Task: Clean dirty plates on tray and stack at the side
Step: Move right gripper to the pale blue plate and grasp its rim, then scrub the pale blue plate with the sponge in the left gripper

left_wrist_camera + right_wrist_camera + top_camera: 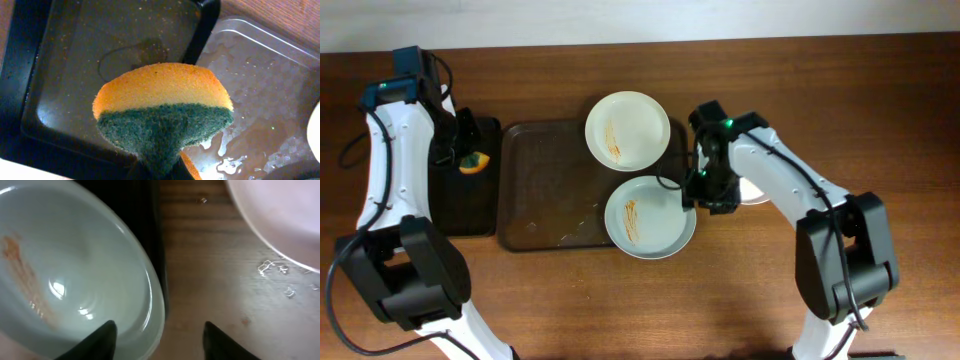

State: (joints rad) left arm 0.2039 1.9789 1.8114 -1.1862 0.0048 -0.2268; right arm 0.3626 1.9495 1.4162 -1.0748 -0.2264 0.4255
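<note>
A pale blue-green round plate (650,216) and a white round plate (627,130), both streaked with orange sauce, lie on the dark brown rectangular tray (545,180). A third, pale plate (280,215) sits on the wooden table (210,280) just beside it, seemingly clean, so I judge one done and two left. The right gripper (159,330) straddles the blue-green rim, fingers apart. The left gripper (465,150) is clamped on an orange-and-green sponge (162,110) above a small black tray (50,75). No writing is legible
</note>
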